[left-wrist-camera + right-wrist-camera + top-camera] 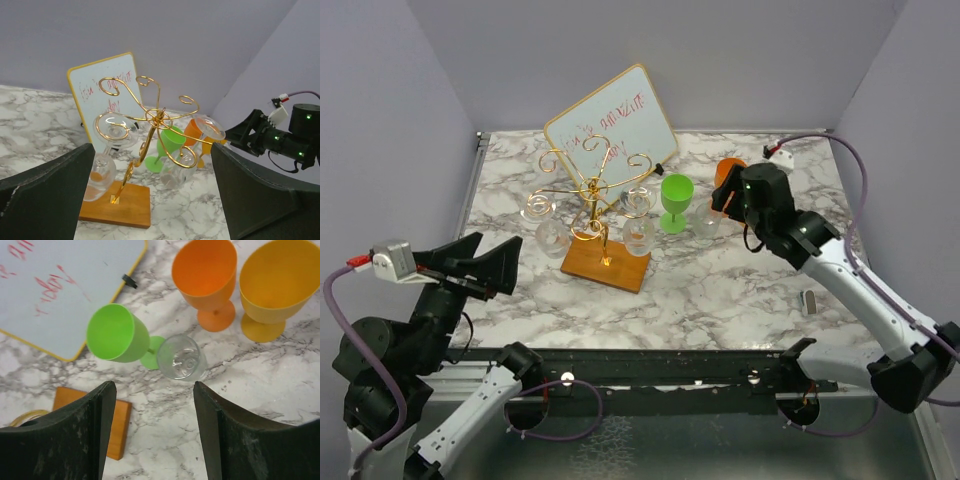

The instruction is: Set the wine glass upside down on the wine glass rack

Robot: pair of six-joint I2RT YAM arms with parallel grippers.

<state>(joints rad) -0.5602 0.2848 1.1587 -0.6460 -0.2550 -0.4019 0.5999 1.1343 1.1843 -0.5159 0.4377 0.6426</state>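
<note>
Top external, near edge: the marble table (720, 290) lies bare between the arm bases and the rack's wooden base.
Left gripper (480, 262): at the table's left near edge, fingers spread wide, holding nothing. In the left wrist view (152, 150) it looks across open table at the rack.
Right gripper (725, 205): raised over the right side of the table, fingers apart and holding nothing. In the right wrist view (154, 385) both fingers are clear of everything.
Wine glass (181, 357): clear and upright on the marble, mouth up. It stands just ahead of the right fingertips, in line with the gap between them, and is untouched (705, 222).
Green cup (117, 335): just left of the wine glass, with its foot right beside the glass.
Wine glass rack (595, 200): left of centre, its base edge near the green cup. Clear glasses hang upside down on its curled arms.
Orange cup (205, 272): beyond the wine glass, with marble showing between them.
Yellow cup (277, 280): just right of the orange cup.
Whiteboard (610, 130): tilted behind the rack, near the far edge.
</note>
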